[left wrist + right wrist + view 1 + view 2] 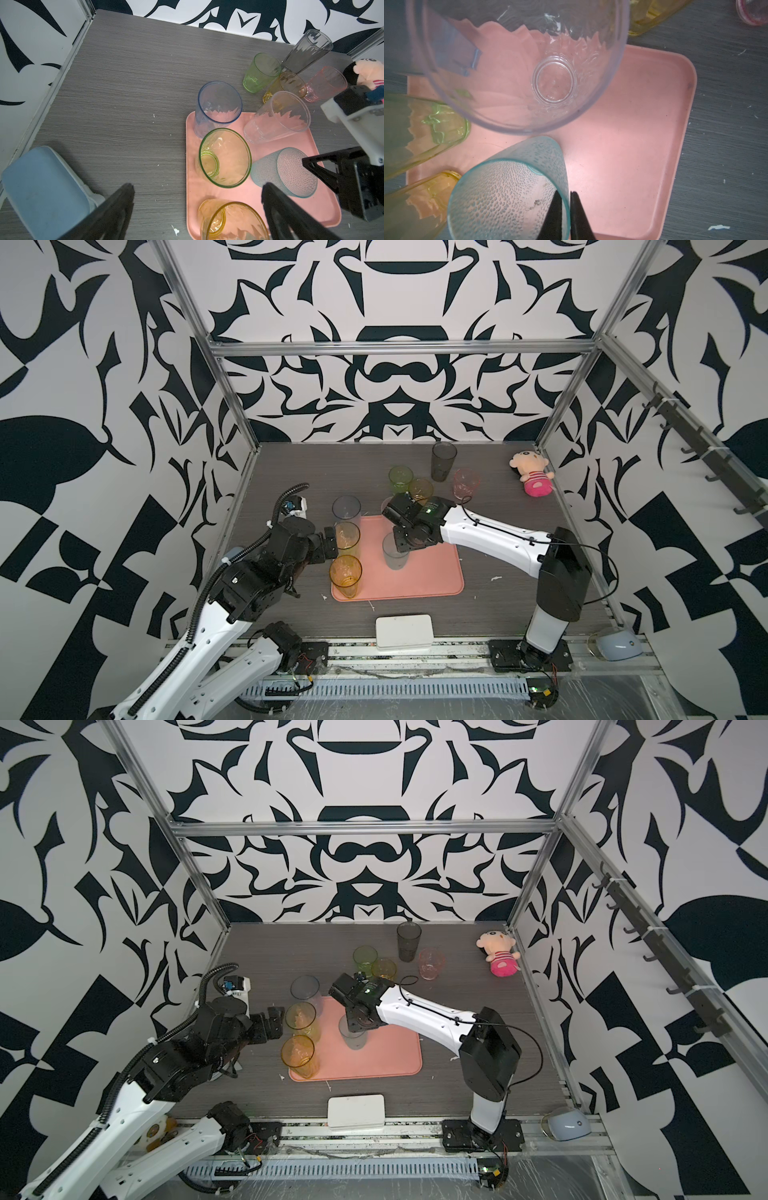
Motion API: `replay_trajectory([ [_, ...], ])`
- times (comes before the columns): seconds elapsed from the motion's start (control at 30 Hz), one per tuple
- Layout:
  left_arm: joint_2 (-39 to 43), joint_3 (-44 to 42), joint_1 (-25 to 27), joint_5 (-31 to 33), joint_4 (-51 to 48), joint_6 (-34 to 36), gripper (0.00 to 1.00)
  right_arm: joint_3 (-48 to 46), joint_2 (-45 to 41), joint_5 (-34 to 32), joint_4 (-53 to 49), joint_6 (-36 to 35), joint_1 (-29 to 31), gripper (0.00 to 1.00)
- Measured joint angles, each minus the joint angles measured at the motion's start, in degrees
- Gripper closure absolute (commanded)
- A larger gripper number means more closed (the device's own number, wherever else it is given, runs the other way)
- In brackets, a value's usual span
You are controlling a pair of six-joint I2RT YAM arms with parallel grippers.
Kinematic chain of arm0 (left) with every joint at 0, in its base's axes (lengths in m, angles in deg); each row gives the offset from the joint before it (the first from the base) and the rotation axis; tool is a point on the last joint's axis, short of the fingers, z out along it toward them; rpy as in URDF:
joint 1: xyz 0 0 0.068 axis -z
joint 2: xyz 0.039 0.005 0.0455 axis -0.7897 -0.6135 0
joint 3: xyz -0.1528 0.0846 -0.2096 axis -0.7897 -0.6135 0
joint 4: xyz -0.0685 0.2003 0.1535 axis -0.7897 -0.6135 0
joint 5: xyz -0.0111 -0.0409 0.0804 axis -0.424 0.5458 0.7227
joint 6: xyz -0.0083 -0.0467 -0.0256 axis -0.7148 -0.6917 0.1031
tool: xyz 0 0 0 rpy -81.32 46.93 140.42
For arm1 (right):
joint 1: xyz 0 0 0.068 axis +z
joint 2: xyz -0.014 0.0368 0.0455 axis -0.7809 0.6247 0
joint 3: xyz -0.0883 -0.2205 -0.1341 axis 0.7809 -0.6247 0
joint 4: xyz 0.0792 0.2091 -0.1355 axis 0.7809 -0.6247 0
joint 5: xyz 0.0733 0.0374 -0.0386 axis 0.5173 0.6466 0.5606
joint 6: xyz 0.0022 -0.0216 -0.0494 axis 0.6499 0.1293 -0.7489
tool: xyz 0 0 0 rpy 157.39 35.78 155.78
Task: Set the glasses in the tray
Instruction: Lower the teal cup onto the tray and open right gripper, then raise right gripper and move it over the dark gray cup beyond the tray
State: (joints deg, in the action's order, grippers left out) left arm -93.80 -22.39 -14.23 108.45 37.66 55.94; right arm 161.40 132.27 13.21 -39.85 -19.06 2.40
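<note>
The salmon-pink tray (432, 572) lies mid-table. Along its left side stand a blue-grey glass (345, 508), a yellow-green glass (347, 536) and an amber glass (345, 574). A clear glass (278, 116) stands at its far edge. My right gripper (566, 199) is shut on the rim of a teal dimpled glass (395, 556) over the tray's middle, one finger inside and one outside. My left gripper (198, 187) is open and holds nothing, beside the yellow-green glass. Behind the tray stand short green (400, 479), short amber (420, 489), smoky grey (444, 460) and pink (466, 483) glasses.
A small white box (404, 632) sits at the table's front edge. A plush doll (532, 477) lies at the back right near a frame post. A pale blue rounded object (41, 193) is by the left arm. The tray's right half (643, 135) is bare.
</note>
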Motion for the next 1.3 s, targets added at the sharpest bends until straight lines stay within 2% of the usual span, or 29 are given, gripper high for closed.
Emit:
replay_trajectory([
  [0.33, 0.0, 0.02, 0.0, 0.0, -0.07, 0.0, 0.01, 4.02, -0.02, -0.39, -1.18, -1.81, 0.0, 0.81],
  [0.67, -0.5, 0.02, 0.0, 0.11, -0.24, 0.0, 0.0, 9.18, -2.12, -3.56, -3.89, -7.5, -2.03, 0.76],
  [0.83, -1.4, 0.04, 0.0, 0.2, -0.22, 0.0, 0.01, 11.74, -5.9, -5.05, -2.64, -12.04, -7.98, 0.73],
  [0.9, -1.75, 0.04, 0.0, 0.22, -0.2, 0.0, 0.0, 11.85, -7.41, -5.66, -1.03, -14.05, -12.02, 0.69],
  [1.0, -2.36, 0.07, 0.0, 0.5, -0.22, 0.02, 0.01, 11.85, -8.46, -5.77, 2.16, -16.24, -18.23, 0.67],
  [1.17, -2.97, 0.46, 0.0, 1.31, -0.48, 0.07, 0.0, 11.85, -7.98, -4.31, 7.15, -18.56, -27.45, 0.64],
  [1.3, -2.99, 0.83, 0.0, 1.86, -0.63, 0.07, 0.0, 13.51, -5.73, -2.89, 8.98, -19.89, -31.89, 0.63],
])
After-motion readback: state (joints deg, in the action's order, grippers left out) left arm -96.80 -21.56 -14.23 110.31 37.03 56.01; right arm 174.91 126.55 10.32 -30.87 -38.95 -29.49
